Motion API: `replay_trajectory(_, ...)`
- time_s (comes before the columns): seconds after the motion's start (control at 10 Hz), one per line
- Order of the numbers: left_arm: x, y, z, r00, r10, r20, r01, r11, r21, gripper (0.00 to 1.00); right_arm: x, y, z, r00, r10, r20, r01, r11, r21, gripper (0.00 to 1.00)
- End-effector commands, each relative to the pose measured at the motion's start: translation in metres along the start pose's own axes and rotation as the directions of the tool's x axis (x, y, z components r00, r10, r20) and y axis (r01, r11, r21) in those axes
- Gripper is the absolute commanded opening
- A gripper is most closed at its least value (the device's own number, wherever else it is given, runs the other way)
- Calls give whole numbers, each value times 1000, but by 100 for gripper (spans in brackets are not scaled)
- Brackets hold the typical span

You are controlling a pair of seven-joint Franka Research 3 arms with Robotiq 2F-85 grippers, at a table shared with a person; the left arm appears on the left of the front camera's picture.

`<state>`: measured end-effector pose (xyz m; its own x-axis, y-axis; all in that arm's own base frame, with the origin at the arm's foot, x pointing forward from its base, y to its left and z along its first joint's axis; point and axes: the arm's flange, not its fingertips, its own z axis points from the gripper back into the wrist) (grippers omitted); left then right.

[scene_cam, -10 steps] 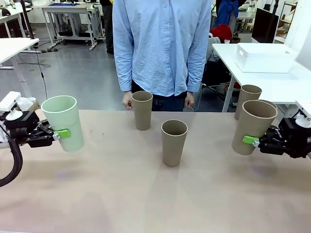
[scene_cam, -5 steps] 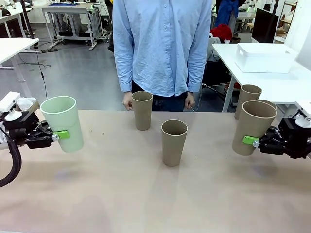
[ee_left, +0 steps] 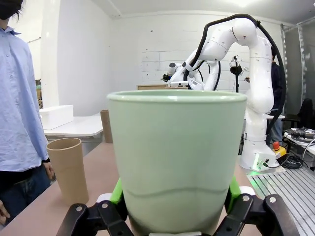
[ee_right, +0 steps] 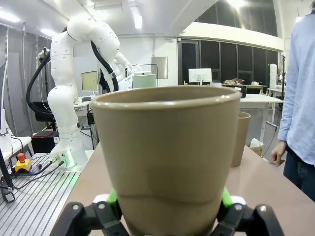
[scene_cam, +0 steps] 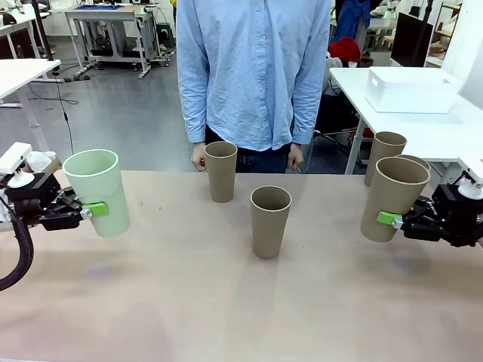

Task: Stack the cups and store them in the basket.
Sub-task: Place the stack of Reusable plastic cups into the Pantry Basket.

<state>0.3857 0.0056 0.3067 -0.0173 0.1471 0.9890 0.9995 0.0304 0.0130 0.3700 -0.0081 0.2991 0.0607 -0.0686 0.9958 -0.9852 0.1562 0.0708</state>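
My left gripper is shut on the pale mint green cup, held above the table at the left and leaning a little; that cup looms large between my fingers in the left wrist view. My right gripper is shut on a tan cup at the right, also lifted; the same cup appears close up in the right wrist view. Two tan cups stand upright on the table: one in the middle, one farther back. Another tan cup stands at the far right. The white basket sits on a side table.
A person in a light blue shirt stands at the table's far edge, hands resting by the rim. The wooden table has open room along its near half.
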Motion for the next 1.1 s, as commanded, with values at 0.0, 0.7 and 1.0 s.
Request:
replay_trajectory(0.0, 1, 1, 0, 1000, -6, 5, 6, 1000, 11, 87, 2, 0, 0, 1000, 9, -1, -9, 1000, -1, 84)
replay_trajectory(0.7, 1, 1, 0, 1000, -6, 5, 6, 1000, 11, 87, 2, 0, 0, 1000, 9, -1, -9, 1000, -1, 84)
replay_trajectory(1.0, 1, 1, 0, 1000, -6, 5, 6, 1000, 11, 87, 2, 0, 0, 1000, 9, -1, -9, 1000, -1, 84)
